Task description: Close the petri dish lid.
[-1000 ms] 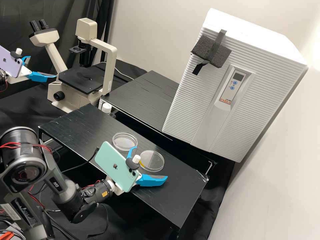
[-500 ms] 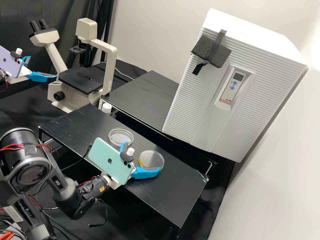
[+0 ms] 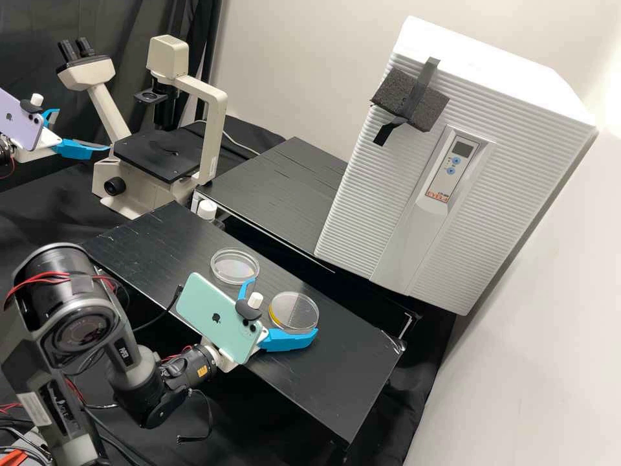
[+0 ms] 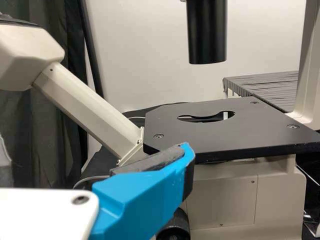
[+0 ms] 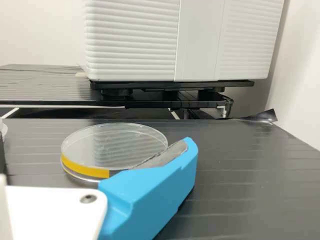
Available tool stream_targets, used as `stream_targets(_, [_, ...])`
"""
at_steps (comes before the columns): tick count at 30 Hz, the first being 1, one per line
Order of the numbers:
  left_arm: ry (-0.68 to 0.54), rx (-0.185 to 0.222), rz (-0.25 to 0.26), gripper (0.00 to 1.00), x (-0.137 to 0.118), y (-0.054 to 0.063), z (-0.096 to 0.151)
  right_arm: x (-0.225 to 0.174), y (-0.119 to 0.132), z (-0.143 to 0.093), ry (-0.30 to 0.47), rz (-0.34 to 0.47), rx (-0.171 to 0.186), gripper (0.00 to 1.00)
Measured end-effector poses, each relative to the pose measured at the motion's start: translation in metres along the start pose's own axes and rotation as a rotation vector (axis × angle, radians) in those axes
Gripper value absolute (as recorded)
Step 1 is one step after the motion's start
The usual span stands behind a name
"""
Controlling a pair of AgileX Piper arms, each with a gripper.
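Moved: my right gripper (image 3: pixel 284 307), slightly nearer the taped dish (image 3: pixel 295 313); spread, empty. Dish: likely light, stiff, slick, brittle; pinch rim sides gently.

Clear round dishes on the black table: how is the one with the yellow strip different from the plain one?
The yellow-strip dish has a yellow band along its edge; the plain dish shows none.
The yellow-strip dish lies just ahead of the right gripper; the plain dish lies nearer the microscope.
Both are round, see-through and lying on the black table.
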Motion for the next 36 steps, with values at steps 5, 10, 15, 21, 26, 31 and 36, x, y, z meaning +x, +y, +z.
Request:
stream_targets(5, [0.000, 0.000, 0.000, 1.00, 0.000, 0.000, 0.000, 0.004, -0.001, -0.001, 0.008, -0.002, 0.000, 0.00])
stream_targets(10, [0.000, 0.000, 0.000, 1.00, 0.000, 0.000, 0.000, 0.008, -0.001, -0.002, 0.010, 0.000, 0.001, 0.00])
stream_targets(15, [0.000, 0.000, 0.000, 1.00, 0.000, 0.000, 0.000, 0.009, 0.000, -0.002, 0.005, 0.016, 0.006, 0.00])
stream_targets(21, [0.000, 0.000, 0.000, 1.00, 0.000, 0.000, 0.000, 0.010, 0.000, 0.000, -0.009, 0.015, 0.011, 0.00])
stream_targets(26, [0.000, 0.000, 0.000, 1.00, 0.000, 0.000, 0.000, 0.012, 0.000, 0.000, -0.010, 0.018, 0.014, 0.00])
stream_targets(31, [0.000, 0.000, 0.000, 1.00, 0.000, 0.000, 0.000, 0.013, 0.000, 0.000, -0.011, 0.022, 0.015, 0.00])
stream_targets(36, [0.000, 0.000, 0.000, 1.00, 0.000, 0.000, 0.000, 0.013, 0.000, 0.000, -0.011, 0.022, 0.015, 0.00])
